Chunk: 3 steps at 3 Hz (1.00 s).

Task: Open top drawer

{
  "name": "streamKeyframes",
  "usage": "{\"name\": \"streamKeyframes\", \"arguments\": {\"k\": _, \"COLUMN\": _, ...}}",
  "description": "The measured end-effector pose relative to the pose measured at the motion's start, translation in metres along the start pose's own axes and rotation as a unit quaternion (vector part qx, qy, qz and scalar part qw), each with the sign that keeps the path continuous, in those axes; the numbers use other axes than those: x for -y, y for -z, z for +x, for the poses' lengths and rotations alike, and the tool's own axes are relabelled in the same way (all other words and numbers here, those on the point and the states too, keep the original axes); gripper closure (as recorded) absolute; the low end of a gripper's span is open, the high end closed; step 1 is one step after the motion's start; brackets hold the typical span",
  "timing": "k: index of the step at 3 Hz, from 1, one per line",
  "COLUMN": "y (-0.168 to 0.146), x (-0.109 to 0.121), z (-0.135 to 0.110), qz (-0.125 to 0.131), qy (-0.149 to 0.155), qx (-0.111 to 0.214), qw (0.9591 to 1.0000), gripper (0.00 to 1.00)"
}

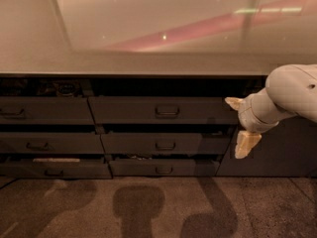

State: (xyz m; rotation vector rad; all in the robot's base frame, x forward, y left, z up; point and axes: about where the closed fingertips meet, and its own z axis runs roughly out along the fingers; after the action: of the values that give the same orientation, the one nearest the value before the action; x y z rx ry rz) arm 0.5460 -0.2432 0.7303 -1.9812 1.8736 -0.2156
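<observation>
The robot's white, rounded arm point(292, 93) is reaching in from the right edge, carrying its two-finger gripper point(239, 123) at the right end of the top drawer point(124, 111), a wide dark grey front that is sitting directly under the lip of the pale, glossy countertop point(34, 43). The cream fingers point(245, 144) are standing spread apart, gripping nothing: one is pointing left at the drawer's upper right corner, the other is hanging lower in front of the plain dark panel point(277, 152) beside the drawer stack, and whether the upper one is touching the front cannot be told. The drawer's dark loop handle point(167, 111) is lying at the centre of the front, well to the left of the gripper, with bare drawer face between them. A dark gap is showing between the front's top edge and the counter. Slimmer matching drawers point(163, 144) are lining up below and to the left; a pale strip point(49, 159) is resting in the bottom-left one, any marking on it too small to read. Brown speckled flooring point(148, 207), crossed by soft shadows, is running open in front of the cabinet.
</observation>
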Motion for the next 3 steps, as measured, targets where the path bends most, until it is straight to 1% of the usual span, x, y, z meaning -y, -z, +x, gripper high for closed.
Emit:
{"name": "streamKeyframes", "arguments": {"k": 1, "y": 0.000, "x": 0.000, "z": 0.000, "qz": 0.000, "qy": 0.000, "qx": 0.000, "qw": 1.0000, "gripper": 0.00}}
{"name": "streamKeyframes", "arguments": {"k": 2, "y": -0.009, "x": 0.016, "z": 0.010, "qz": -0.028, "qy": -0.016, "qx": 0.000, "qw": 0.9995, "gripper": 0.00}}
{"name": "streamKeyframes", "arguments": {"k": 3, "y": -0.024, "x": 0.038, "z": 0.022, "qz": -0.066, "qy": -0.040, "qx": 0.004, "qw": 0.9970, "gripper": 0.00}}
